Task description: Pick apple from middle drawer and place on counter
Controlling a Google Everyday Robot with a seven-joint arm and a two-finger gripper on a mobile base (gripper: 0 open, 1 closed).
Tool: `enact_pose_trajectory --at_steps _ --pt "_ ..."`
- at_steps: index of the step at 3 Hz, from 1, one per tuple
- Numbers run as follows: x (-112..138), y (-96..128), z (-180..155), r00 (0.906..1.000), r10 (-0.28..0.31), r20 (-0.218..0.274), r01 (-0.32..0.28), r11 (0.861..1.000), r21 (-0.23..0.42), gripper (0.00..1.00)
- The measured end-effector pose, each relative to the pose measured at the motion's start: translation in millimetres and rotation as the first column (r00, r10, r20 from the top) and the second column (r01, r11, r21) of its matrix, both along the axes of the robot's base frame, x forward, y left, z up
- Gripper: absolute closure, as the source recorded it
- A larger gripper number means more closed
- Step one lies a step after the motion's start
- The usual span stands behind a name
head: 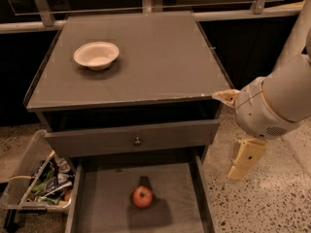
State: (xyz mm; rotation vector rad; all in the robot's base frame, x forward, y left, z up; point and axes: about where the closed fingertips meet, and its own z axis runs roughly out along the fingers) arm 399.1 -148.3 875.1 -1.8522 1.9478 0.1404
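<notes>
The red apple (pixel 142 196) lies on the bare floor of the pulled-out middle drawer (pixel 104 200), near its centre. The grey counter (pixel 146 57) is the cabinet top above it. My gripper (pixel 226 137) hangs at the right, beside the cabinet's front right corner, above and to the right of the apple and apart from it. It is open and empty: one cream finger (pixel 225 97) points left at the counter's corner, the other finger (pixel 245 159) points down beside the drawer's right wall.
A white bowl (pixel 96 55) sits on the counter's left rear part. The upper drawer front with a round knob (pixel 138 141) is shut above the open drawer. A clear bin of packets (pixel 41 183) stands on the floor at the left. Speckled floor (pixel 272 203) lies at the right.
</notes>
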Motion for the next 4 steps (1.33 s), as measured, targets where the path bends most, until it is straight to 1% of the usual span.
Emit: enact_pose_trajectory --at_steps 1,2,3,4 --pt "-3.0 18.0 -26.5 0.9993 0.018 -0.032 -0.016 0.998 0.059 0.00" --pt "-0.1 33.4 -65.3 0.9981 0.043 -0.045 -0.035 0.987 0.158 0.00" --pt "10.1 37.9 -107.1 0.9967 0.076 -0.029 -0.068 0.971 0.228 0.00" --pt "19.6 32.4 -149.0 0.9942 0.096 -0.048 -0.080 0.962 0.261 0.00"
